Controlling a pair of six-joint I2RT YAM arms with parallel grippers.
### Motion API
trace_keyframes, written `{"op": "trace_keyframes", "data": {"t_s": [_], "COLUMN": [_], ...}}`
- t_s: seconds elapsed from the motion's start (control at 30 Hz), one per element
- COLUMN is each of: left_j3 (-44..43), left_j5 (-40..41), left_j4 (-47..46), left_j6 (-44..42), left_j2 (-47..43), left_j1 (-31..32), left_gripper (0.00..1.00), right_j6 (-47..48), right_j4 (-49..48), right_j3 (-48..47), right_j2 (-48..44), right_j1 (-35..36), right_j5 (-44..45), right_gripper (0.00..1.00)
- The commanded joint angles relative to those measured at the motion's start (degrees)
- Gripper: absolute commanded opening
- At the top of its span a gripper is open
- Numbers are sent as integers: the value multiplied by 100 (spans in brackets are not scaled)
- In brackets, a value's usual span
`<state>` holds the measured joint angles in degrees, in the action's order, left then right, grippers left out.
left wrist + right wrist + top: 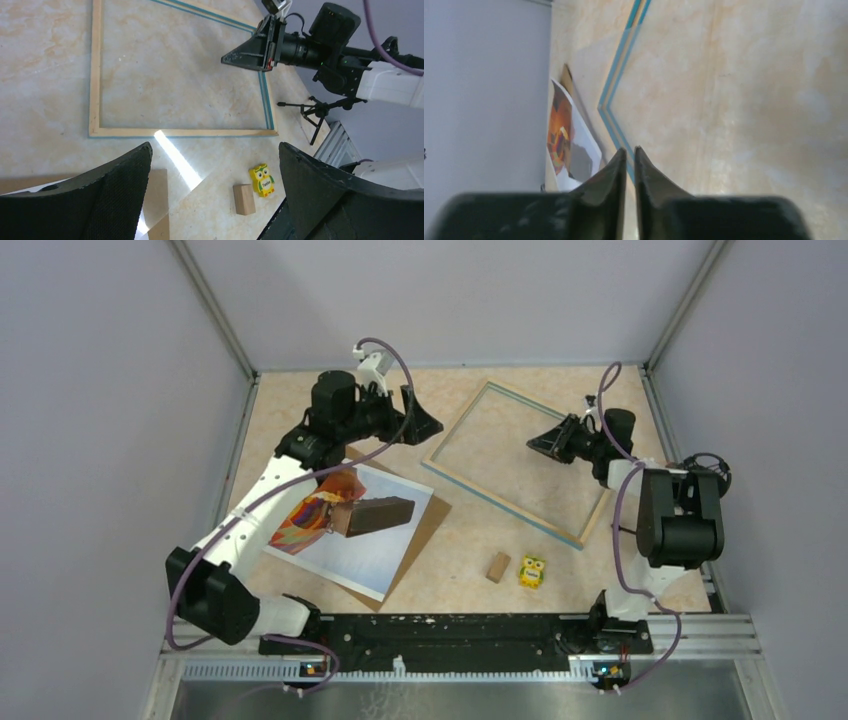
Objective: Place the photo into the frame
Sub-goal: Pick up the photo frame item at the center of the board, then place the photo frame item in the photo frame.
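So the photo (370, 555) isn't in the frame (500, 503). It's lying flat on the near-left part of the worktop (470, 570), on top of a brown backing board (425, 525) that sticks out past its right edge. A dark brown basket is pictured in the print, right next to the balloon.

The frame lies flat on the far-right part of the worktop, turned at an angle, with bare worktop showing through its opening. It's close to the photo, but the two don't touch.

The left end effector (428, 425) is released, fingers (125, 200) spread wide and nothing between them, sitting just off the frame's far-left corner. The right end effector (535, 444) is clenched to a thin slit, grasping nothing, over the inside of the frame.

Near the front edge there's a small wooden block (497, 567) just beside a yellow owl toy (532, 572).
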<state>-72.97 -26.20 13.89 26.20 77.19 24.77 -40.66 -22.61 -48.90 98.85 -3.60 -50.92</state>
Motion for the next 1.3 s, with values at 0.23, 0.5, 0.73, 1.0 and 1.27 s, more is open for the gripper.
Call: {"op": "trace_keyframes", "data": {"t_s": [0.23, 0.5, 0.73, 1.0, 1.27], "left_j3": [1113, 2278, 2643, 2972, 3206], "left_j5": [933, 1657, 1399, 1441, 1481], "left_j4": [248, 293, -54, -303, -458], "left_j6": [-209, 541, 864, 1008, 1078], "left_j2": [9, 145, 759, 1043, 1129], "left_j1": [-3, -93, -95, -96, -96], "left_gripper": [98, 98, 98, 98, 99], "right_j6": [-310, 1192, 925, 266, -523], "right_j4": [1185, 2965, 2092, 943, 283], "right_j3": [-740, -936, -204, 143, 93], "right_j2": [269, 265, 354, 691, 152], "right_j1": [-31, 207, 242, 640, 781], "right_j5": [981, 1499, 660, 9, -161], "right_gripper": [26, 66, 67, 66, 58]}}
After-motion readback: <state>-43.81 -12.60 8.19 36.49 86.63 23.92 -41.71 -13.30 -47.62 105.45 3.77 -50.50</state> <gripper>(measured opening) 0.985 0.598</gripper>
